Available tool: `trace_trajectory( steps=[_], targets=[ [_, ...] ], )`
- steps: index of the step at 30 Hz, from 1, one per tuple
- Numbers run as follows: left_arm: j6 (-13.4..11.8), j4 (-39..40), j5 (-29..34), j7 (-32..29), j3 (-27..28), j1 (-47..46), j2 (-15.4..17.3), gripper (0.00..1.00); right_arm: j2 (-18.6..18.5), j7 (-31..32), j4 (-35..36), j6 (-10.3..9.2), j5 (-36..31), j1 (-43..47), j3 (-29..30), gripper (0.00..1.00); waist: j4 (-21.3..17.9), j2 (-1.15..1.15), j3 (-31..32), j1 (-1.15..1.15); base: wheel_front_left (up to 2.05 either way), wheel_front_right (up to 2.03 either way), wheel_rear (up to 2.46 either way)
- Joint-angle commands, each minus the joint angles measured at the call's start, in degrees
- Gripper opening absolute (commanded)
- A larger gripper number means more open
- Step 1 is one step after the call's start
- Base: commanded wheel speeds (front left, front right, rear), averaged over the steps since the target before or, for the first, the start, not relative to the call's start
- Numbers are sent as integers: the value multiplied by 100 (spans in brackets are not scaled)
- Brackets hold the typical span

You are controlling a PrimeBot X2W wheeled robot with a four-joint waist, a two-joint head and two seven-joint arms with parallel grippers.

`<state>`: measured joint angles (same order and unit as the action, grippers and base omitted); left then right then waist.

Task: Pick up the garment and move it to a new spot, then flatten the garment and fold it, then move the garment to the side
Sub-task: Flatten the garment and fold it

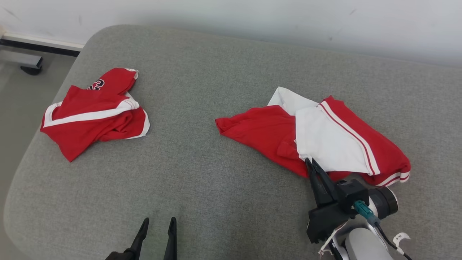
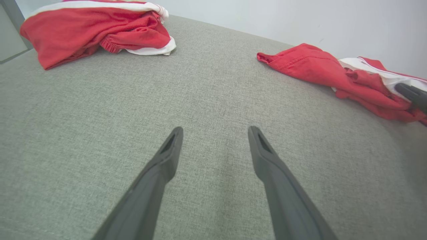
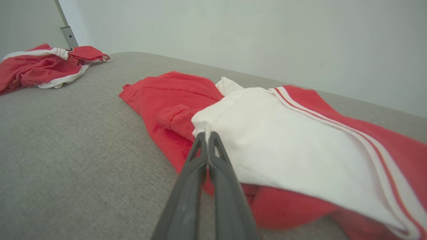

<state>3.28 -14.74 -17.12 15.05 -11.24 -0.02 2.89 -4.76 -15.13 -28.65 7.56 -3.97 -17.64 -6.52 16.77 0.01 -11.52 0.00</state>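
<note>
**Grasp on the garment at the pick-up stage.** The red-and-white garment (image 1: 335, 137) lay crumpled on the right half of the grey padded surface (image 1: 216, 180), towards the robot's side, with a white panel folded over its red body. The right gripper (image 3: 206, 135) was closed, its tips pinched on the near corner of that white panel, where the cloth rose in a small peak between them. The left gripper (image 2: 216, 131) stood wide open and held nothing, poised over bare surface well apart from the garment. A second red garment (image 1: 94, 112) lay at the far left. The cloth appeared thin, light and limp. It would likely drape and unfold from a single pinch point rather than lift as one piece, and a single thin layer could slip from such narrow tips. A hem, a corner or the striped band, taken through all layers, seemed the surest hold. A second grasp by the left gripper would probably help in spreading it.
</note>
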Motion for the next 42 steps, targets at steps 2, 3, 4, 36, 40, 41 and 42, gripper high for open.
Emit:
trace_trajectory(
  steps=[2,3,4,36,40,41,42],
  targets=[
    [10,-28,86,20,88,68,-2,100,55,-2,157,-14,75,63,17,0,-130,-1,143,0,0,0,0],
    [19,-47,127,20,122,102,-2,100,72,-2,210,-14,108,123,28,0,-191,-1,204,0,0,0,0],
    [44,-61,169,20,166,131,-2,100,85,-2,270,-14,124,186,27,0,-262,-1,282,0,0,0,0],
    [239,-283,383,20,527,289,0,100,-729,-1,1920,-14,319,1661,2177,5,-2280,-1,1012,0,0,0,0],
    [260,-345,421,20,562,302,-1,100,-666,-4,1378,-14,265,1564,2263,100,-2216,-1,1001,0,0,0,0],
    [267,-351,426,20,553,297,-2,100,-664,-4,1330,-14,243,1507,2268,100,-2192,-1,993,0,0,0,0],
    [266,-359,432,20,552,288,-2,100,-632,-3,1285,-14,223,1486,2248,100,-2174,-1,987,0,0,0,0]
  ],
)
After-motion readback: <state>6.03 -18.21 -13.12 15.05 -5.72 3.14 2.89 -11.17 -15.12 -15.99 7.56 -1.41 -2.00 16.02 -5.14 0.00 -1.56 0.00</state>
